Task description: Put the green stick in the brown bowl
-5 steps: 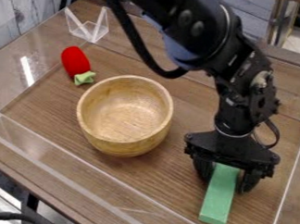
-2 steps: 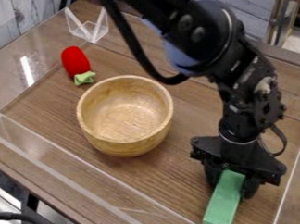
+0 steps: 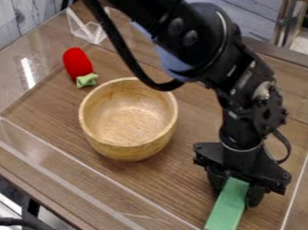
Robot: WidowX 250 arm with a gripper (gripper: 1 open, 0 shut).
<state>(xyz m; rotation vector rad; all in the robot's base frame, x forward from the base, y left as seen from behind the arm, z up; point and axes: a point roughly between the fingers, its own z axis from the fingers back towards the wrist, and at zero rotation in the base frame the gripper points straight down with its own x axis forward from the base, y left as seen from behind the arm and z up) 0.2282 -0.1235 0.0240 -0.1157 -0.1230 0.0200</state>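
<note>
My gripper (image 3: 244, 183) points straight down, jaws pinched on the upper end of the green stick (image 3: 228, 211) lying flat beneath me. The brown bowl (image 3: 127, 116) waits off to my side, mouth open, so a lift comes first.

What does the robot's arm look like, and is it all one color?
Mostly. The arm is black, made of thick rounded segments, with a bluish patch near the middle and a thin black cable looping beside it. Its end effector is black too, with short chunky fingers.
</note>
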